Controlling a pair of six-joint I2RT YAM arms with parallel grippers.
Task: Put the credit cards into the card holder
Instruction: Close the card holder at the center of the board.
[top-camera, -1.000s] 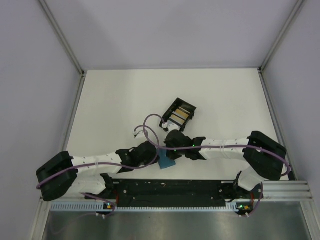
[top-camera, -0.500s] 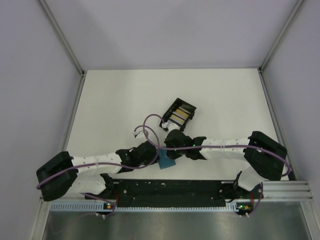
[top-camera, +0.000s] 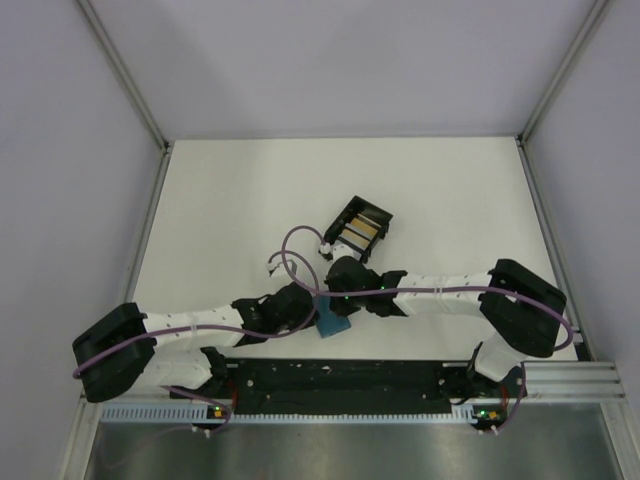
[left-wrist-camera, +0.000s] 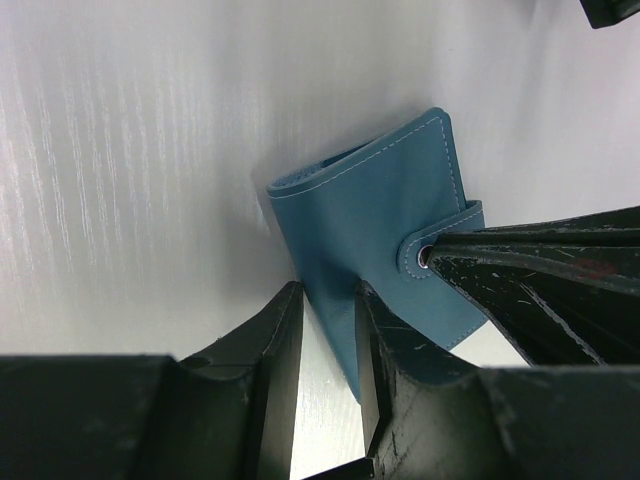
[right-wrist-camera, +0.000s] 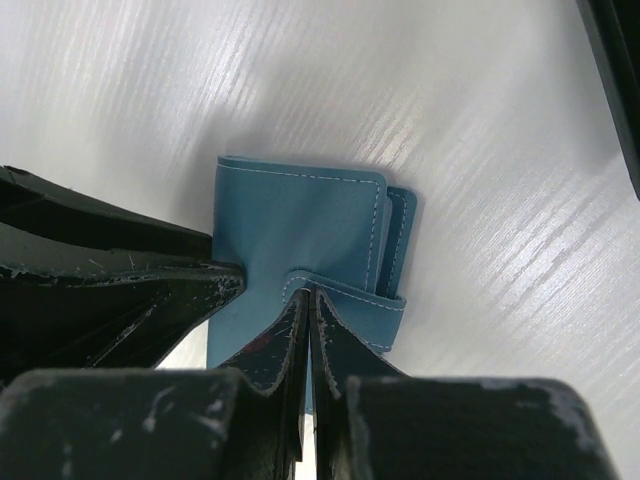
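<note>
While the card holder (top-camera: 334, 323) lies low in the top view's centre on the white surface (top-camera: 230, 200), the left gripper (left-wrist-camera: 325, 330) rests part open at its edge; the right gripper (right-wrist-camera: 307, 300), fully closed, presses its strap.

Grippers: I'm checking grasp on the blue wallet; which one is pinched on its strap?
The right gripper, shut on the card holder strap; the left gripper rests part open at the wallet's edge.

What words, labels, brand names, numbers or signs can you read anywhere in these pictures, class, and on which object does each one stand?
None can be read.
The card holder shows plain blue leather and stitching, no lettering.
The credit cards in the black tray are too small to read.
</note>
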